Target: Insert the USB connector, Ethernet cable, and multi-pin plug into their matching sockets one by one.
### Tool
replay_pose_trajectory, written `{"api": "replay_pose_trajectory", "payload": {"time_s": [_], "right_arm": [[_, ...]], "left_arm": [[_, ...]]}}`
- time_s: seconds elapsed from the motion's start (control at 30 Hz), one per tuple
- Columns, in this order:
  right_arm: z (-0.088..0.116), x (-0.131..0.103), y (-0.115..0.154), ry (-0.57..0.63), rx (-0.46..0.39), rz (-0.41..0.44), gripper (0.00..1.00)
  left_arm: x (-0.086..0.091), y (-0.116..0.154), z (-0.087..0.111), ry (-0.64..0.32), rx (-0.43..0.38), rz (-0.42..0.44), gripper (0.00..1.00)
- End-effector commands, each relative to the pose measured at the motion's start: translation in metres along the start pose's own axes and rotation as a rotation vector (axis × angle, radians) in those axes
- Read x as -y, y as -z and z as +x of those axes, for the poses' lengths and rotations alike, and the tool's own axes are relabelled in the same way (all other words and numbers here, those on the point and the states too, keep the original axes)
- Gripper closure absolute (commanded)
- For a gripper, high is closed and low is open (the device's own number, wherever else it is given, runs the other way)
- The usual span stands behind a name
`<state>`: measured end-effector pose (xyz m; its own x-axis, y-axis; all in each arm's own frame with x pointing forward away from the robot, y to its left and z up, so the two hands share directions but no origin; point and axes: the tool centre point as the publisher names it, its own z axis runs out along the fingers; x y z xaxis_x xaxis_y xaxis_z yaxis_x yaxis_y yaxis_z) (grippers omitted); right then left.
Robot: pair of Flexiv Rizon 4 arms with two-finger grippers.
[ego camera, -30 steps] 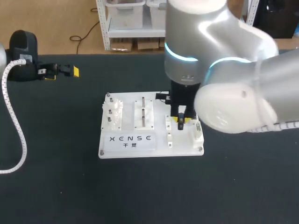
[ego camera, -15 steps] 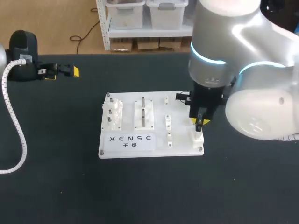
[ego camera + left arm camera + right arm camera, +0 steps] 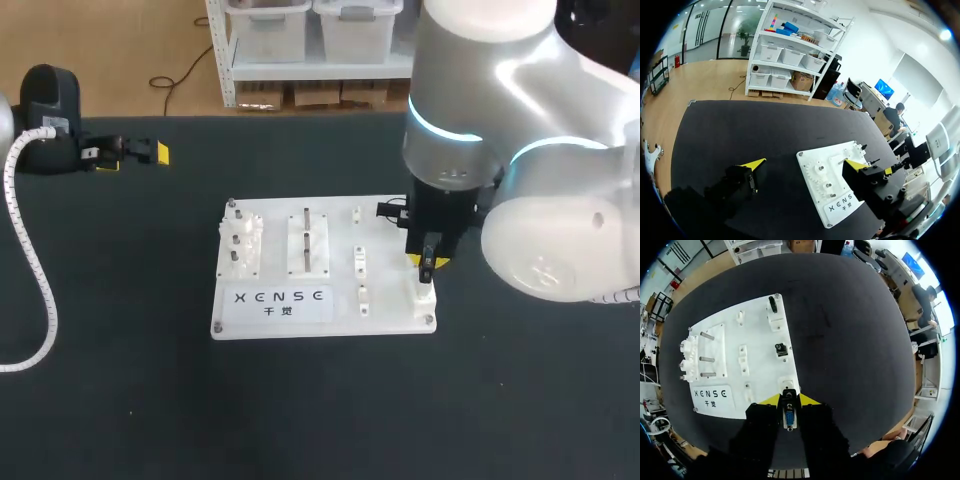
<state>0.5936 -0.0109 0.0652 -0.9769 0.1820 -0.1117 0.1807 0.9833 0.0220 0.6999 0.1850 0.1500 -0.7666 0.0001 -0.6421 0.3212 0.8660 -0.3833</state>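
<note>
A white board (image 3: 325, 315) lies mid-table. My right gripper (image 3: 427, 262) hangs over its front right corner, just above a white socket block (image 3: 424, 296). In the right wrist view my right gripper (image 3: 789, 402) is shut on the multi-pin plug (image 3: 789, 417), whose blue face shows between the yellow tips, with the empty white socket (image 3: 788, 383) right ahead of it. Further along the board's edge, two dark plugs (image 3: 781, 349) (image 3: 773, 304) stand in white blocks. My left gripper (image 3: 130, 152) rests open at the far left of the table and holds nothing; in its own view the left gripper (image 3: 805, 164) looks towards the board (image 3: 840, 210).
The board's left part carries a white block with gears (image 3: 238, 245) and a block with upright pins (image 3: 308, 243). The black body of my left gripper and a white ribbed cable (image 3: 35, 270) are at the table's left edge. Dark mat surrounds the board.
My right arm has shifted a little right, to the board's front right corner, with the plug in its gripper; over the last half second it barely moved. The left arm is unchanged.
</note>
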Motion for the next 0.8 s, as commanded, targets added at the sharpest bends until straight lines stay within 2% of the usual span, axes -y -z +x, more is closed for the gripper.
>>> {"api": "replay_pose_trajectory", "payload": {"time_s": [0.03,0.8], "right_arm": [[-0.0020,-0.0024,-0.0017,-0.002,-0.002,0.008,1.00],[-0.0075,-0.0035,-0.0044,-0.009,-0.003,0.018,1.00]], "left_arm": [[0.0000,0.0000,0.0000,0.000,0.000,0.000,0.00],[0.0000,0.0000,0.0000,0.000,0.000,0.000,0.00]]}}
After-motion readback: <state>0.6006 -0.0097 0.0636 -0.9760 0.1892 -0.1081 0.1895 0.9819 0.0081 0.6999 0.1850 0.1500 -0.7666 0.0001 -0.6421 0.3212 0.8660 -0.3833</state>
